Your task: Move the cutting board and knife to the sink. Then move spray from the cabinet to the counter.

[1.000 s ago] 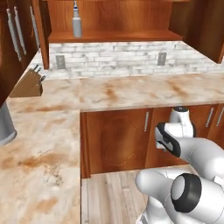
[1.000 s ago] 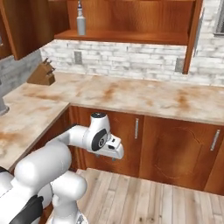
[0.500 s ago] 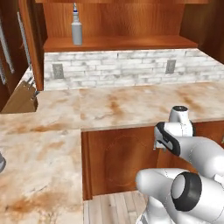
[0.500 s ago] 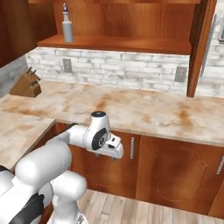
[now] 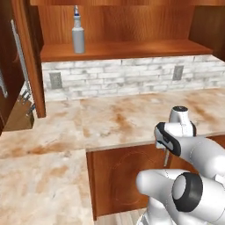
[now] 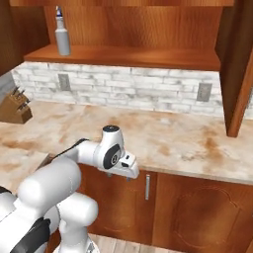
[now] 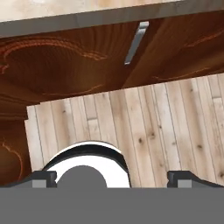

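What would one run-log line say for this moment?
light-grey spray bottle: upright on reddish-brown wall cabinet shelf | gripper: open, empty, low before counter

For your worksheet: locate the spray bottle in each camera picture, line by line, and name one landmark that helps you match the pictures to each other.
Left base view: the spray stands upright at upper left, on the cabinet shelf near its left end.
Right base view: the spray stands at upper left on the same shelf.
Hand view: it looks down at floorboards and low cabinet doors, not at the shelf.
Shared landmark: the knife block, at left on the counter in both base views.
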{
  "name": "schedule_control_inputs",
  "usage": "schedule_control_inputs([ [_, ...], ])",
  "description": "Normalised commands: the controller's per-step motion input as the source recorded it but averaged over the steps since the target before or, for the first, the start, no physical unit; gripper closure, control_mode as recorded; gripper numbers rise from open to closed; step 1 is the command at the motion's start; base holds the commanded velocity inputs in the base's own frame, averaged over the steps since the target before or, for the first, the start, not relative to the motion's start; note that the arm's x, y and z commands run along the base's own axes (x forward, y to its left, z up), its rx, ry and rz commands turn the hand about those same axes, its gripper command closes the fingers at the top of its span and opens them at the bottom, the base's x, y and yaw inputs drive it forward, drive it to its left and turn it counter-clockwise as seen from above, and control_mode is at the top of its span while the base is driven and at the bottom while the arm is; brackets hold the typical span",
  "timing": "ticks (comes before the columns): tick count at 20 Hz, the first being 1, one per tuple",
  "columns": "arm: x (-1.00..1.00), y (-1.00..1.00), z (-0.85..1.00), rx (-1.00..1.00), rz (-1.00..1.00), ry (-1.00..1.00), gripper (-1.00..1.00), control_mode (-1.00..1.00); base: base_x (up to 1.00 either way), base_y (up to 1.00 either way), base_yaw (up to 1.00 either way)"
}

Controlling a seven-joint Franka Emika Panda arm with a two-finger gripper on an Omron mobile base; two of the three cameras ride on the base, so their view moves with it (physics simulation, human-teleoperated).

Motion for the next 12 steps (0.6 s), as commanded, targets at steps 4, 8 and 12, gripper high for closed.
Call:
schedule_control_inputs([
  [4,0.0,0.0,0.0,0.0,0.0,0.0,-1.0,1.0,0.6,0.41,-0.12],
  [8,0.0,0.0,0.0,0.0,0.0,0.0,-1.0,1.0,0.58,0.42,0.0],
  [12,0.0,0.0,0.0,0.0,0.0,0.0,-1.0,1.0,0.66,0.05,0.09],
])
